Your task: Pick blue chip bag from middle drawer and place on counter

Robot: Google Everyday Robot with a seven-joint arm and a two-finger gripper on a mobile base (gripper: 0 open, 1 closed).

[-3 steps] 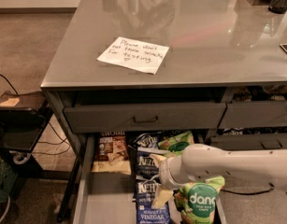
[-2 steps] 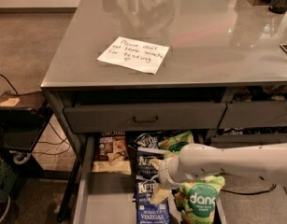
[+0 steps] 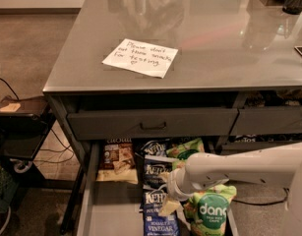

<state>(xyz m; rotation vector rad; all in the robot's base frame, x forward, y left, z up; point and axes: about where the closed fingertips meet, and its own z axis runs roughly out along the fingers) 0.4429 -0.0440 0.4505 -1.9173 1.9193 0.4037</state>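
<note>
Three blue chip bags lie in a row in the open middle drawer (image 3: 106, 215): a far one (image 3: 151, 146), a middle one (image 3: 153, 172) and a near one (image 3: 160, 220) that reads "VINEGAR". My white arm reaches in from the right. My gripper (image 3: 171, 187) hangs low over the right edge of the near blue bag. It looks open, with one cream finger (image 3: 169, 207) near the front bag and the other toward the back. It holds nothing. The counter (image 3: 214, 43) above carries a white handwritten note (image 3: 140, 58).
Two green "dang" bags lie in the drawer, one at the front right (image 3: 209, 213) and one at the back (image 3: 189, 146). A brown-and-white snack bag (image 3: 116, 161) lies at the left. The shut upper drawer front (image 3: 153, 124) overhangs the drawer. A dark stand (image 3: 17, 127) is at the left.
My gripper has moved lower. My gripper stays over the near blue bag, and the bags lie as before.
</note>
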